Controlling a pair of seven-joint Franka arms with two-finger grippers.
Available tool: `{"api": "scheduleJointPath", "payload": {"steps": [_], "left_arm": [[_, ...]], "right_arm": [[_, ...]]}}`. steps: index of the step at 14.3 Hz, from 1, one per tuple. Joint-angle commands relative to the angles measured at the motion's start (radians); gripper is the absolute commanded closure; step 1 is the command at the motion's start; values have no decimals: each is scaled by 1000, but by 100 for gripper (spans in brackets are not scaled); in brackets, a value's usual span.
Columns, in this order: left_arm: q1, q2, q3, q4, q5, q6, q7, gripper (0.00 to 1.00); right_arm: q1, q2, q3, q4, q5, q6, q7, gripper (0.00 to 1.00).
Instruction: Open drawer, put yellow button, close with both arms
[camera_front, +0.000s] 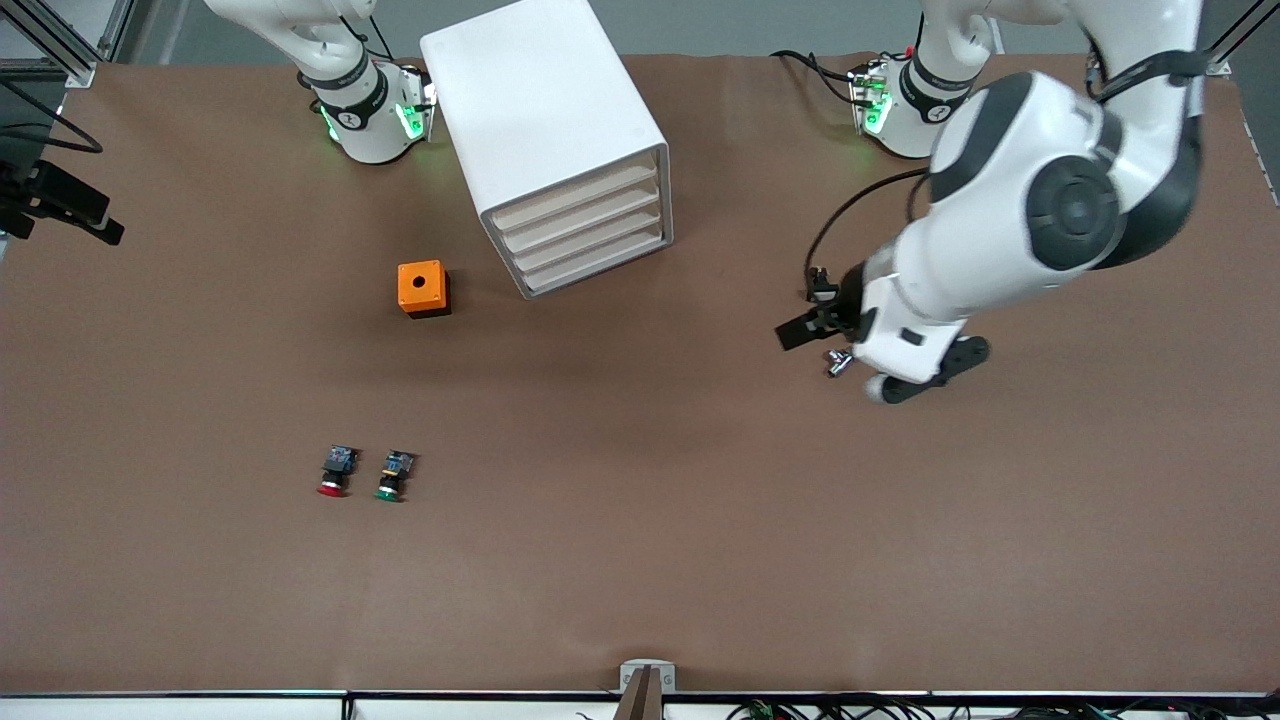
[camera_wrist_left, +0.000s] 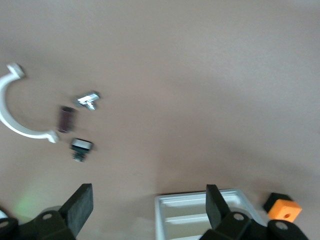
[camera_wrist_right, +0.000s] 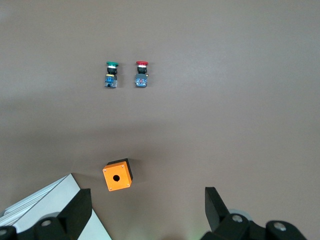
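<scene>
White plastic is forming the cabinet (camera_front: 545, 110), which is sitting close to the arms' bases, and everything else is lying around it. Its top drawer (camera_front: 575, 205) is sitting flush with the three below it, fully pushed in.

The left gripper (camera_front: 800, 330) is hanging over bare table (camera_front: 640, 580) off the cabinet's front, toward the left arm's end. Its fingers (camera_wrist_left: 80, 205) are standing well apart with nothing between them. Under that arm a white curved clip (camera_wrist_left: 15, 112), a silver fitting (camera_wrist_left: 88, 99), a dark cylinder (camera_wrist_left: 65, 118) and a small black part (camera_wrist_left: 81, 147) are lying close together. I cannot tell whether any of these is the yellow button.

The right gripper (camera_wrist_right: 147, 205) is waiting high over the table away from the cabinet, toward the right arm's end, its fingers spread wide and empty.

An orange box (camera_front: 423, 288) with a round hole is resting beside the cabinet at the right arm's end. A red button (camera_front: 335, 472) and a green button (camera_front: 395, 476) are lying side by side, well apart from the cabinet and nearer the front camera.
</scene>
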Motion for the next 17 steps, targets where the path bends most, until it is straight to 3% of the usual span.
{"api": "scheduleJointPath", "payload": {"steps": [1,5,10,14,17], "left_arm": [[68,-64,-7,-32,40,-82,156,1],[169,-142,-9,-72,83,-118,337,0],[219,-297,34,-242,111,-103,543,0],[219,-452,89,-464,112,40,637,0],[222,-486,89,-511,149,89,640,0]], "right_arm": [[-19,-62,13,-80,16,40,-4,0],[-17,-86,14,-109,15,57,-6,0],[-17,-102,17,-132,13,78,-18,0],[-25,-108,14,-143,5,85,-135,0],[-28,-109,16,-146,5,77,-133,0]]}}
